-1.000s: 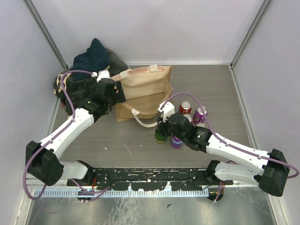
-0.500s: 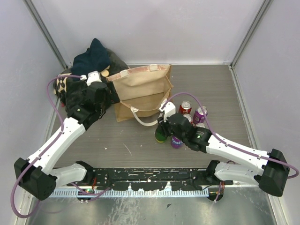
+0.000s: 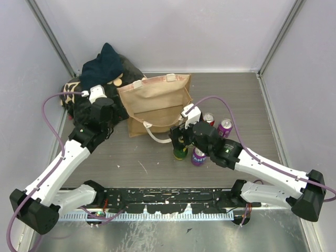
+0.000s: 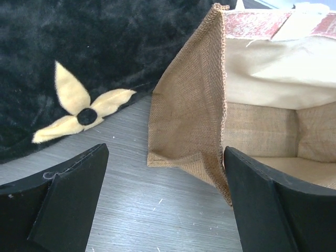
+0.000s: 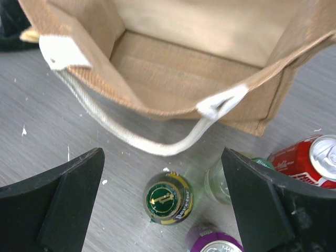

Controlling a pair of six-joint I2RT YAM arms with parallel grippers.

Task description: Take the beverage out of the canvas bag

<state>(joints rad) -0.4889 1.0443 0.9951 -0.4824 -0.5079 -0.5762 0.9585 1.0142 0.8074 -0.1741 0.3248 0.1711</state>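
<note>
The tan canvas bag (image 3: 157,102) lies with its mouth facing the arms, and what shows of its inside (image 5: 194,63) is bare. A green beverage bottle (image 3: 180,152) with a green-gold cap (image 5: 168,198) stands upright on the table just in front of the bag's cream handle (image 5: 152,144). My right gripper (image 3: 179,137) hangs open above this bottle (image 5: 163,157), touching nothing. My left gripper (image 3: 116,111) is open and raised above the bag's left bottom corner (image 4: 184,121), holding nothing (image 4: 165,152).
A purple can (image 3: 198,156), a red can (image 3: 208,119), a magenta can (image 3: 224,126) and a clear bottle (image 5: 220,181) crowd right of the green bottle. A black flower-print cushion (image 3: 86,102) with dark blue cloth (image 3: 102,63) on it sits left of the bag.
My right gripper has opened and lifted off the green bottle, which now stands free. My left arm has drawn back left, away from the bag's rim.
</note>
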